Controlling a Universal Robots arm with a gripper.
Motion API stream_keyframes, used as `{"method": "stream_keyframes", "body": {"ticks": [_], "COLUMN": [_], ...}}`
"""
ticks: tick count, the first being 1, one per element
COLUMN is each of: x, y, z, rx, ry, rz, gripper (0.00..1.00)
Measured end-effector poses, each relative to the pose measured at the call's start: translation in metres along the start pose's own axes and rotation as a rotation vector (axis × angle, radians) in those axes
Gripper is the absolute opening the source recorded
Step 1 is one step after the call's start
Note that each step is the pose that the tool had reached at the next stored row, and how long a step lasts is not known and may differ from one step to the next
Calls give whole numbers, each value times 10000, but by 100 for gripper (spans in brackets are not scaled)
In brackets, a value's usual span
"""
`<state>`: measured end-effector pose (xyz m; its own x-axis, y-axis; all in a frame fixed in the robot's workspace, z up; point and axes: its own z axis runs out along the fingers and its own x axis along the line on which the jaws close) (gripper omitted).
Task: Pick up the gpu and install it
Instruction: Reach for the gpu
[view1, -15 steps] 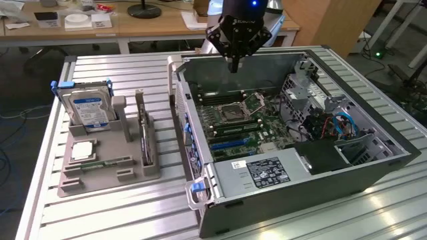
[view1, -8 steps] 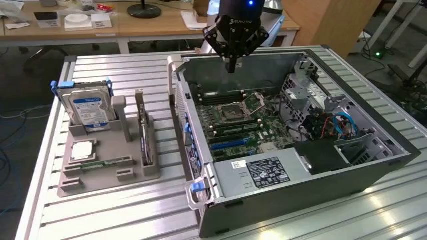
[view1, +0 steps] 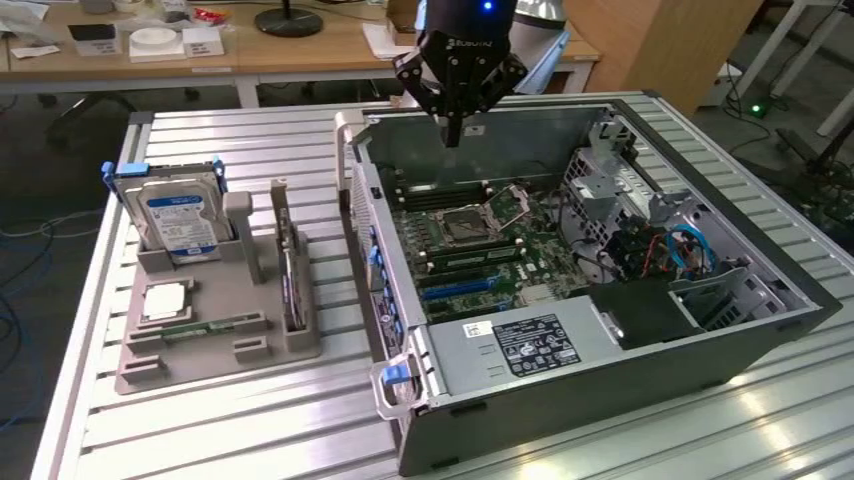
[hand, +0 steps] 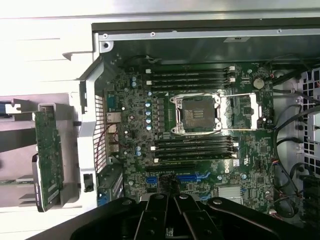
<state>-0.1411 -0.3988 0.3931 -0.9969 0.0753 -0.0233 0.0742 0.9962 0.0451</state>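
The gpu (view1: 286, 272) stands on edge in a slot of the grey parts holder (view1: 260, 352), to the exterior view's left of the open computer case (view1: 694, 345). In the wrist view the gpu (hand: 48, 159) shows as a greenish card with a metal bracket, outside the case wall. My gripper (view1: 454, 136) hangs over the far end of the case, well away from the gpu. Its black fingers (hand: 176, 204) are shut with nothing between them. Below them lies the motherboard (hand: 200, 145) with its blue card slots (hand: 192, 176).
On the holder also sit a silver hard drive (view1: 180, 222) with a blue-white label, a processor chip (view1: 163, 300) and a green memory stick (view1: 214, 327). Cables and drive cages (view1: 667, 250) crowd the case's side at the exterior view's right. Desks stand behind the slatted table (view1: 240, 430).
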Motion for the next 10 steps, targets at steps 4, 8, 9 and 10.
{"method": "stream_keyframes", "body": {"ticks": [4, 8, 9, 10], "x": [48, 92, 104, 115], "y": [-4, -7, -8, -9], "z": [0, -1, -1, -1], "rx": [0, 0, 0, 0], "ry": [0, 1, 1, 1], "rz": [0, -1, 0, 0], "gripper": [11, 11, 11, 11]}}
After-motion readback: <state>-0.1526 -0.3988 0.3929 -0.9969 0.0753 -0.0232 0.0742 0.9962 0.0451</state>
